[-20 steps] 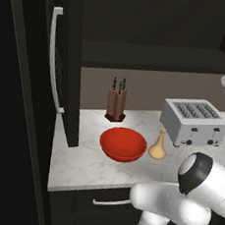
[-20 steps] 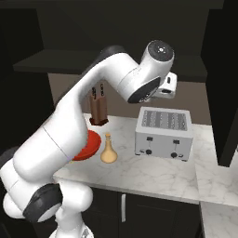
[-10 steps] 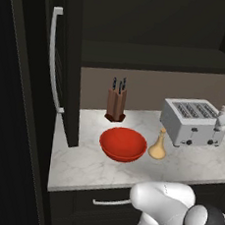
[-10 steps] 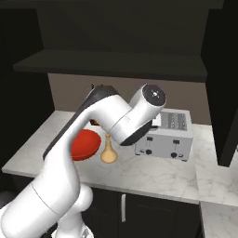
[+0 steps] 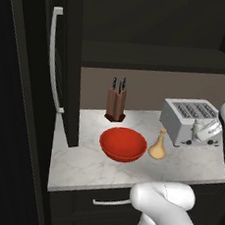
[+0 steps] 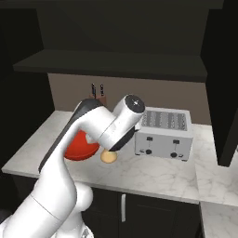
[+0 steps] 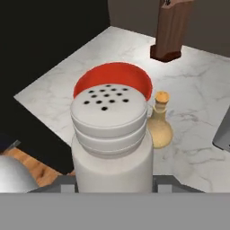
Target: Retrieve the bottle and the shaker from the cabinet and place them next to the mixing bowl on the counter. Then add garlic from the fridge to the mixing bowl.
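Nearest the camera in the hand view, the shaker (image 7: 110,139) fills the lower centre of the frame, upright, its perforated cap facing the lens. It sits between the gripper's (image 7: 112,182) fingers, whose dark tips just show at either side of its base, so the jaws are pinched on the shaker rather than spread or pressed together empty. In the left base view the shaker (image 5: 201,129) shows at the right edge of the frame, carried in the air in front of the toaster (image 5: 187,120).

Just beyond the shaker in the hand view lies the mixing bowl (image 7: 134,76), its red rim peeking out above the cap, and to the right of it the bottle (image 7: 158,126), standing upright on the counter (image 7: 197,99), just beside the bowl. So the bottle looks already placed, and the shaker is the piece still in hand.

The relation that matters for the set-down, as I judge it: bowl and bottle lie ahead of and below the gripper, toward the upper centre of the hand view, with the shaker's long axis about vertical. Bare marble next to the bowl looks like the natural target.

Farther back stands the knife block (image 7: 173,29), at the upper right. The fridge (image 5: 65,64) stands at the left of the left base view, with the garlic step still to come.
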